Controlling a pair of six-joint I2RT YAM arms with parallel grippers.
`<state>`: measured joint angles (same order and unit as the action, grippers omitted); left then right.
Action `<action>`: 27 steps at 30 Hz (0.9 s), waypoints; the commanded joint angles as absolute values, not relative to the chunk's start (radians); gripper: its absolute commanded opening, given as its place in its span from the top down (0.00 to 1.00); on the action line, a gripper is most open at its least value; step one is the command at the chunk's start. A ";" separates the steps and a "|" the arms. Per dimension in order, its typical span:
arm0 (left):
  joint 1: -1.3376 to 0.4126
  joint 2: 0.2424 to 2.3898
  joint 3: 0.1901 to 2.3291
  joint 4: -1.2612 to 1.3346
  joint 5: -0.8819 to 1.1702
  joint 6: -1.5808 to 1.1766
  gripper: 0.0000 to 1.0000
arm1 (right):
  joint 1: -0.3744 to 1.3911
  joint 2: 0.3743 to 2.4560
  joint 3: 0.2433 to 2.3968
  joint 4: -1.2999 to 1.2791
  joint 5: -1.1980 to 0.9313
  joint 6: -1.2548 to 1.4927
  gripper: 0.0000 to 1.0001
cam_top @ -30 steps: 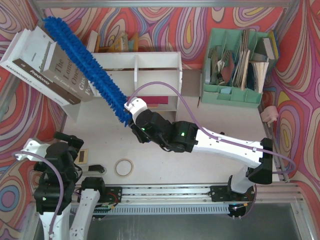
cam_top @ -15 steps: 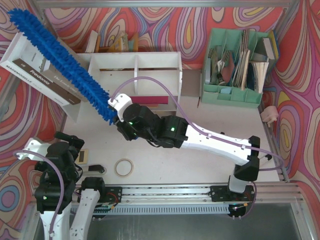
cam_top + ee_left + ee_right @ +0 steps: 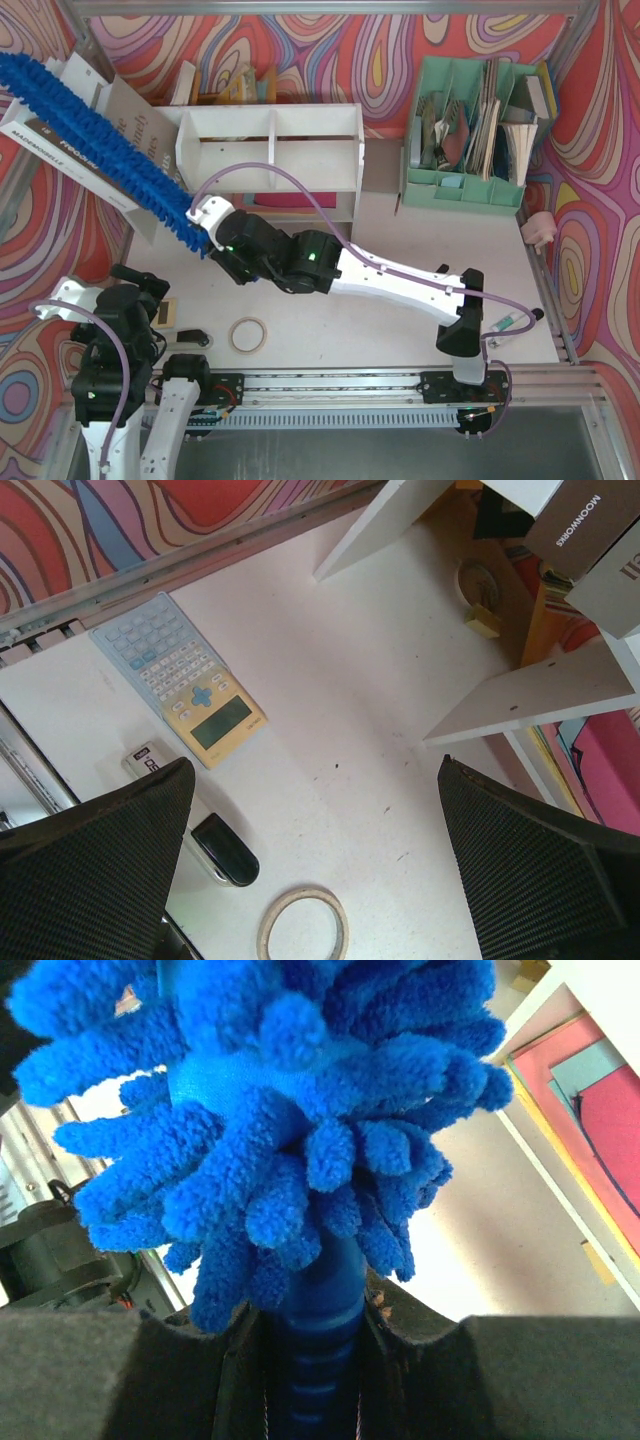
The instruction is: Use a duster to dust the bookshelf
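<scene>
The white desk (image 3: 450, 235) sat inside swirly red walls (image 3: 330, 50). The right tool (image 3: 315, 1360) squeezed the blue duster (image 3: 100, 148), which had swung further left. The left tool (image 3: 315, 870) gaped wide.

walls (image 3: 330, 50): swirly red-multicolour pattern | table (image 3: 450, 240): white, speckled | near edge: aluminium rail (image 3: 330, 383)

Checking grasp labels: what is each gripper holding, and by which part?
Right gripper is shut on the duster, gripping its thin blue handle just below the fluffy head. Left gripper is open and holds nothing.
</scene>
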<state>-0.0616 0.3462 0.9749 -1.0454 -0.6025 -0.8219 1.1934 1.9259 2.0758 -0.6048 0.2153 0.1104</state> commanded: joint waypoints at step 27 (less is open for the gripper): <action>-0.057 0.325 0.958 -1.044 -0.596 -0.799 0.02 | 0.975 1.867 2.049 -0.525 0.207 0.058 1.00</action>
<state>-0.0616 0.3321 0.9684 -1.0454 -0.5983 -0.8215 0.9531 1.9259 2.0308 -0.5888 0.2073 0.0963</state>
